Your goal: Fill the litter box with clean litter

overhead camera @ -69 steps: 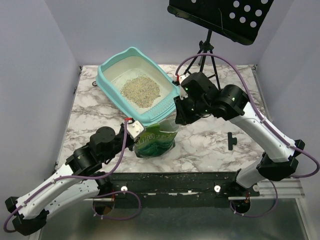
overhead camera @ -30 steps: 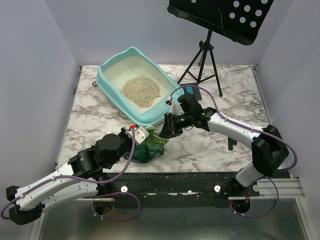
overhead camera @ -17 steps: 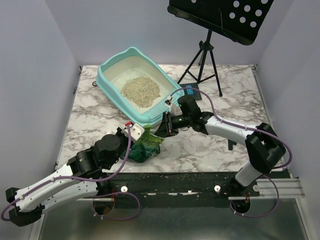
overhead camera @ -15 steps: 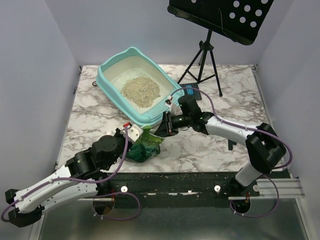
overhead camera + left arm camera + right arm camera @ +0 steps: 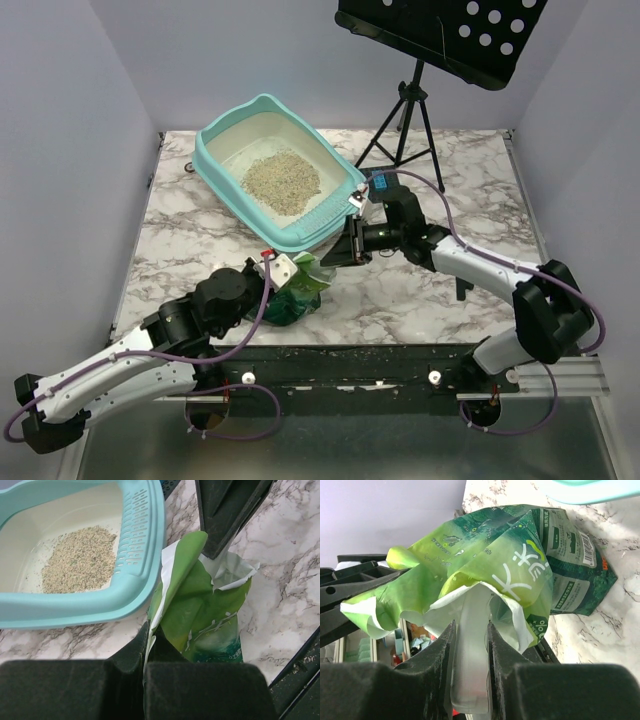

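The light-teal litter box [image 5: 322, 224] stands at the back left of the marble table with a pile of beige-grey clean litter [image 5: 282, 182] inside; both also show in the left wrist view, box [image 5: 141, 555] and litter [image 5: 80, 560]. A crumpled green bag [image 5: 302, 290] stands just in front of the box's near corner. My left gripper [image 5: 287, 274] is shut on the bag's left top edge [image 5: 200, 610]. My right gripper [image 5: 340, 256] is shut on a translucent white plastic thing in the bag's mouth, seen in the right wrist view [image 5: 470, 635], with the bag [image 5: 505, 555] beyond it.
A black music stand on a tripod [image 5: 410, 110] stands at the back right. A small black part [image 5: 463, 280] lies on the table just under the inner side of my right arm. The table's front edge runs just below the bag.
The bag, held upright earlier, has come down and crumpled. In the last half second my right gripper drew back to the right and my left gripper shifted right, drawing the translucent plastic thing out of the bag.
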Motion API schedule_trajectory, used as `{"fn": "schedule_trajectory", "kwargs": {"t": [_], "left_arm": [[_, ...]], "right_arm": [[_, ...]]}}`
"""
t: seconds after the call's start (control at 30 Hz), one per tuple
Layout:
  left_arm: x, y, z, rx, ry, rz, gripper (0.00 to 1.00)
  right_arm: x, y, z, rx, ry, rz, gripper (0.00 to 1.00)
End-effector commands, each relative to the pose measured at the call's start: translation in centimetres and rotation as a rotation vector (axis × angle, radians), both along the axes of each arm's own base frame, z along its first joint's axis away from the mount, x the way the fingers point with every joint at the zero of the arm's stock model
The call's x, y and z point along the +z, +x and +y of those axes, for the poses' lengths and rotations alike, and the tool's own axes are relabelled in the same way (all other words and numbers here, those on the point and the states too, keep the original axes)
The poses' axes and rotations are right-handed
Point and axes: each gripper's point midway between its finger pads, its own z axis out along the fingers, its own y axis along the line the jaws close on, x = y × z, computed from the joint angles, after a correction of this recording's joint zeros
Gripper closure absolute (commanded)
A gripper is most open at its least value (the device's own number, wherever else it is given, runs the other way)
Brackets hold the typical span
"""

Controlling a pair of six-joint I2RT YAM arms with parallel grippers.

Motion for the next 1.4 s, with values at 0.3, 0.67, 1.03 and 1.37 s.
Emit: {"fn": "schedule_trajectory", "kwargs": {"t": [0.3, 0.67, 1.03, 1.37], "left_arm": [[-1.5, -1.2, -2.1, -0.124, -0.048, -0.002, 1.0], [-1.9, -1.4, -2.7, -0.165, -0.089, -0.046, 1.0], [-3.4, -0.9, -3.8, -0.172, -0.052, -0.017, 1.0], [-4.2, -0.4, -5.2, -0.17, -0.005, 0.025, 1.0]], "right_arm": [[2.6, -1.5, -4.2, -0.029, 0.136, -0.06, 0.99], [1.8, -1.3, -8.6, -0.126, 0.162, -0.056, 0.99], [2.0, -1.5, -11.4, -0.18, 0.19, -0.061, 0.99], [2.4, -1.4, -11.7, -0.181, 0.145, -0.072, 0.99]]}}
